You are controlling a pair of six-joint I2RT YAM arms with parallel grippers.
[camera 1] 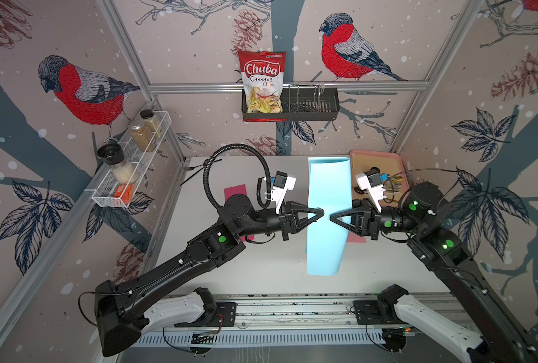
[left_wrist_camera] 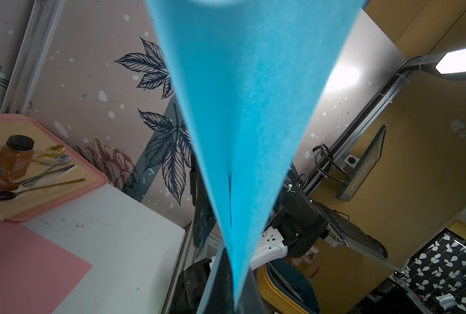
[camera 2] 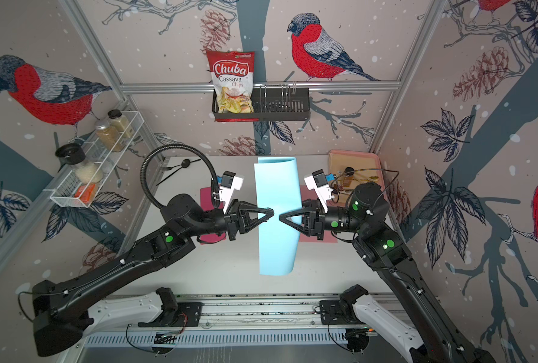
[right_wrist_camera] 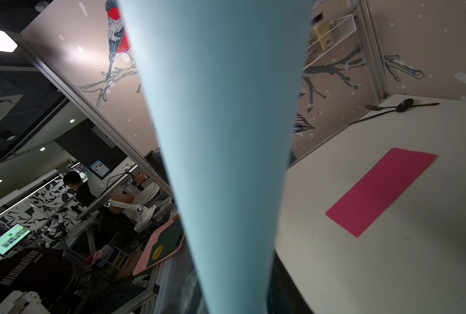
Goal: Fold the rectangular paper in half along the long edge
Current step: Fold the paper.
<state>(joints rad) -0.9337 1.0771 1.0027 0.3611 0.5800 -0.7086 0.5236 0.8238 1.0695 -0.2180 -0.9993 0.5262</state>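
The light blue rectangular paper (camera 1: 327,195) (camera 2: 277,188) hangs above the table, bent over on itself into a long narrow loop running front to back. My left gripper (camera 1: 321,212) (camera 2: 271,212) is shut on the paper at its left side. In the left wrist view the two blue layers (left_wrist_camera: 248,108) meet between the closed jaws of my left gripper (left_wrist_camera: 233,299). My right gripper (camera 1: 333,217) (camera 2: 281,217) reaches in from the right. In the right wrist view the rounded paper (right_wrist_camera: 221,136) passes between its fingers (right_wrist_camera: 284,288), which stand apart.
A magenta sheet (camera 1: 234,191) (right_wrist_camera: 381,190) lies under the left arm and a pink sheet (camera 1: 357,239) under the right. A pink tray (camera 1: 377,155) with a jar and spoons sits back right. Black cutlery (camera 2: 182,163) lies back left. A wire rack (camera 1: 132,163) and a basket (camera 1: 308,107) hang on the walls.
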